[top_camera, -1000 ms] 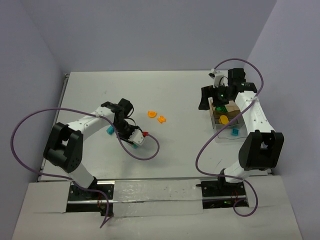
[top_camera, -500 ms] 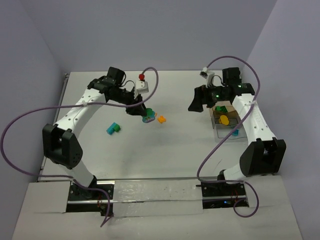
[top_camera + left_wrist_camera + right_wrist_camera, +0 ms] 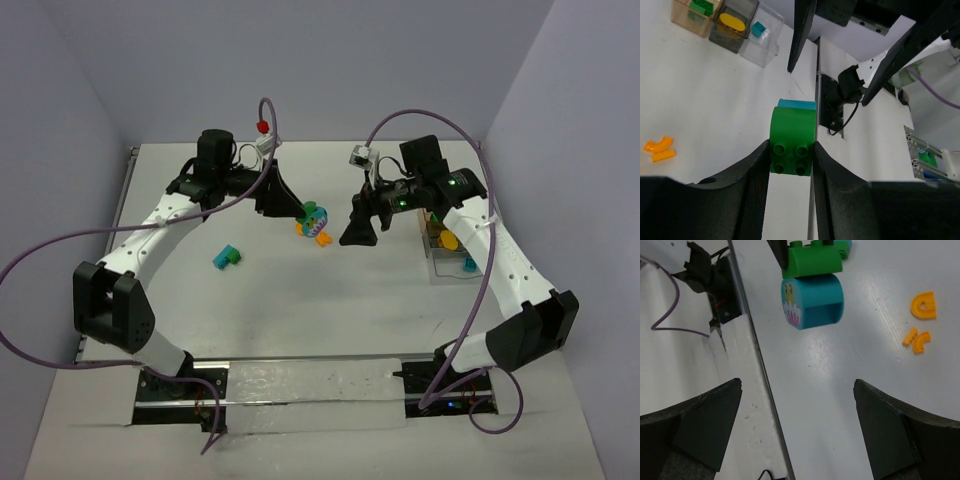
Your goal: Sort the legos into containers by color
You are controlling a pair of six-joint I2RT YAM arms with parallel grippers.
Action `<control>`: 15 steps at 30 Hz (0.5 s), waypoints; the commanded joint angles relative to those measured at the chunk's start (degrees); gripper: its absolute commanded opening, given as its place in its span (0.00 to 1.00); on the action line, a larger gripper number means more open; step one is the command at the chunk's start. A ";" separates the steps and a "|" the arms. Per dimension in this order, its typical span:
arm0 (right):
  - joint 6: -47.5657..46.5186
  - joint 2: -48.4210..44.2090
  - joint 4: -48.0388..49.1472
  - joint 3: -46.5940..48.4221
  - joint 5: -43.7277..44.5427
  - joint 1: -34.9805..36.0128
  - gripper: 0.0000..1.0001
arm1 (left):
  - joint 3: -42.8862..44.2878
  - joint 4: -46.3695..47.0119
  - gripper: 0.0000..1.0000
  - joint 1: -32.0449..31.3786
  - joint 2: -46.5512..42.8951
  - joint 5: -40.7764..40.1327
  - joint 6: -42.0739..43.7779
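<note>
Legos [image 3: 792, 127] now hang clamped in left end effector [image 3: 790, 157].

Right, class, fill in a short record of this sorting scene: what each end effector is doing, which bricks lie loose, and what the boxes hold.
Left end effector: shut on a green brick with a teal round brick stuck to it
Right end effector: open, empty, facing the held bricks
Lying loose: orange pieces, second teal brick
Boxes: separate compartments hold a green piece, a yellow-orange piece and a teal piece
</note>
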 commanded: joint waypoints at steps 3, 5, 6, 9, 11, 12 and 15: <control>4.07 1.93 0.63 3.07 -3.42 2.48 1.00 | -1.26 9.03 0.00 -0.95 -2.78 4.51 -7.02; 4.79 3.56 0.53 4.05 -5.41 2.65 1.00 | -1.65 9.43 0.00 -1.41 -2.81 5.07 -6.87; 5.08 4.18 0.55 4.44 -6.31 2.62 1.00 | -1.72 9.40 0.00 -1.64 -2.90 5.22 -6.66; 5.66 7.52 -0.56 7.15 -9.65 2.57 1.00 | -1.89 9.14 0.00 -2.31 -3.01 5.98 -5.79; 5.64 8.93 -1.06 8.44 -11.45 2.57 1.00 | -1.70 8.28 0.00 -2.69 -2.90 5.92 -5.07; 5.57 9.81 -1.47 9.36 -12.62 2.57 1.00 | -1.56 8.02 0.00 -3.09 -2.77 5.91 -4.54; 5.62 10.84 -1.70 9.96 -13.79 2.73 1.00 | -1.48 8.35 0.00 -3.45 -2.67 6.25 -4.69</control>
